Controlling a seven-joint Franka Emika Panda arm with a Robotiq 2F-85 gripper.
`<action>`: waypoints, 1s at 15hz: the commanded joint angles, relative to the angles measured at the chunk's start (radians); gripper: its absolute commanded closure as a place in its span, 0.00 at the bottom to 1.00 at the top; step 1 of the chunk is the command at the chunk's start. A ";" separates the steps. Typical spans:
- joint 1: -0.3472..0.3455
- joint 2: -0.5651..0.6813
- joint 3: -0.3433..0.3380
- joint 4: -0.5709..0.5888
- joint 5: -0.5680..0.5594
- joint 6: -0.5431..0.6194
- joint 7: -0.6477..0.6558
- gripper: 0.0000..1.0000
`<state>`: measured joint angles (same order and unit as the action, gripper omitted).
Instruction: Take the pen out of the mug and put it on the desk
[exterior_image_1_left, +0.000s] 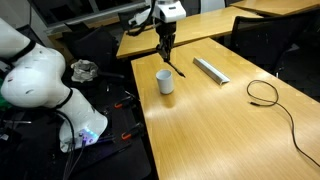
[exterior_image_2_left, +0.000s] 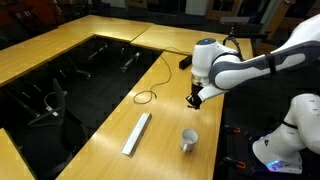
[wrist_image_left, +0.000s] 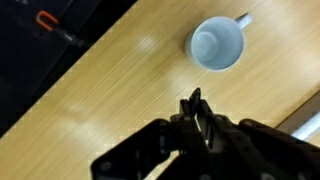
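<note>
We are clamping the pen in the gripper, clear of the empty mug. We are hovering over bare desk, likely for setting it down.

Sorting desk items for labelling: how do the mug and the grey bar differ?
The mug is white and round; the grey bar is long and straight. The mug stands upright, open end up; the bar lies flat. Both rest on the wooden desk.
</note>
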<state>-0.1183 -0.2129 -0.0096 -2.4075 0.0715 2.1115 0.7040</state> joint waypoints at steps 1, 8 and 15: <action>-0.050 0.031 0.000 -0.052 -0.152 0.128 0.088 0.97; -0.074 0.171 -0.035 -0.151 -0.373 0.183 0.488 0.97; -0.008 0.306 -0.071 -0.189 -0.405 0.289 0.816 0.97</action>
<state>-0.1680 0.0602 -0.0489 -2.6042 -0.3038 2.3834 1.4067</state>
